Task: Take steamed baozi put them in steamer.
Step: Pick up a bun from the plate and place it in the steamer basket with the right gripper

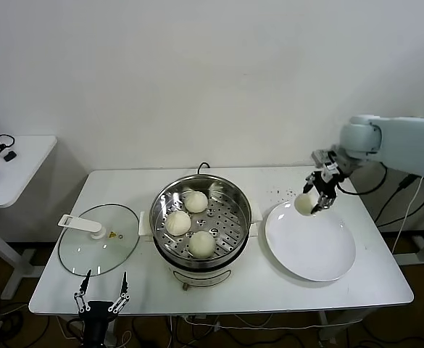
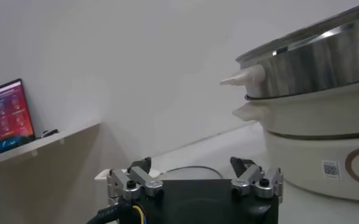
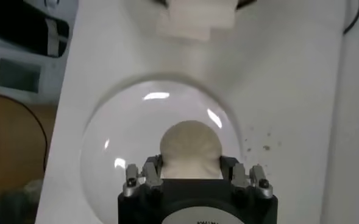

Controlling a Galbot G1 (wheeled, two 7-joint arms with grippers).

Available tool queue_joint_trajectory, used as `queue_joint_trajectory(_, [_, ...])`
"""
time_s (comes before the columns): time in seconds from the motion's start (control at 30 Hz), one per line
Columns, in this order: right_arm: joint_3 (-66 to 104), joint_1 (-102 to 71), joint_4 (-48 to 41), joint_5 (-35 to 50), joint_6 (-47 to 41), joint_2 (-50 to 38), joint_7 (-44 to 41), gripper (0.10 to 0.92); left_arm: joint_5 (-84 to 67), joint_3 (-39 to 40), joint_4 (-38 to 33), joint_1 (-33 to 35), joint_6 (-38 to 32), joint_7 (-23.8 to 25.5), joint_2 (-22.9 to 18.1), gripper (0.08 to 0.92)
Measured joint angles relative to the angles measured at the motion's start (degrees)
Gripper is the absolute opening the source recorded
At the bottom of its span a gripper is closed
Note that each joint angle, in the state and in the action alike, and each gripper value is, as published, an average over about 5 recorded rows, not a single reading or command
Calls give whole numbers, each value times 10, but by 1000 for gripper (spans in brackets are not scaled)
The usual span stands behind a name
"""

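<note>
- Glass lid: lies flat on the left part of the white worktop, white handle facing up, just beside the steamer.
- Left end effector: parked at the front-left edge of the worktop, below the lid. Fingers spread apart, holding nothing. In the left wrist view the same end effector sits low, with the steamer wall rising to one side.
- Steamer: stands at the centre of the worktop, lid off, perforated tray exposed. Three steamed baozi rest on the tray, two toward the left and one at the front; a possible further white shape at the rear rim cannot be identified with certainty.
- White plate: lies right of the steamer, near it.
- Right end effector: positioned over the rear-left rim of the plate, fingers pinching a fourth baozi. In the right wrist view the baozi is seated between the fingers above the plate.
</note>
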Motion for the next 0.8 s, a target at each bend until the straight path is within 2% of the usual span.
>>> queue_joint_trajectory(0.37, [-13,89,69,115,-36,62,14,654,0,0,0,-3,1,1,5,823])
queue_joint_trajectory(0.8, [34,52,62,168,-74,149,50,653,0,-2,0,-2,3,2,4,823])
